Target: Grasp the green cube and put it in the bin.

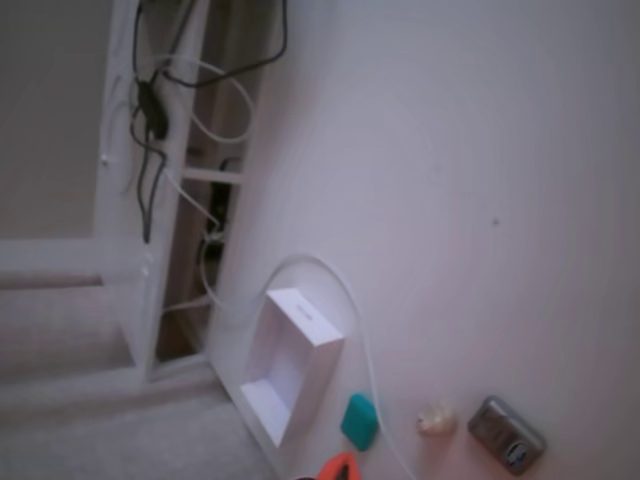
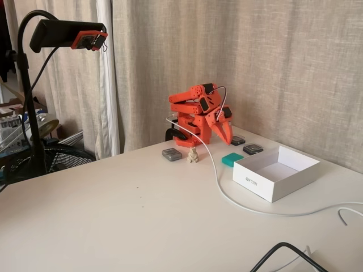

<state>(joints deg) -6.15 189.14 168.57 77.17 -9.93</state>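
worktop (image 2: 142, 215): white, seen in both fixed views. listed left to right as the wider fixed view shows it.

- grey metallic oblong (image 2: 172, 154), flat, far side.
- small beige lump (image 2: 193, 155), just beside it.
- orange arm (image 2: 195, 110), folded; hand (image 2: 226, 131) pointing down, carrying nothing; fingers appear close together, though how far apart is unclear.
- green cube (image 2: 232, 159), on the worktop, untouched, near the hand and slightly below, nearer and right of its tip; too blocky to give a clear long axis.
- white cable (image 2: 227, 195), curving past the cube.
- bin (image 2: 266, 186), white, open-topped, empty, just right of the cube.

judgement: grasp not begun; the hand must drop and reach slightly right.
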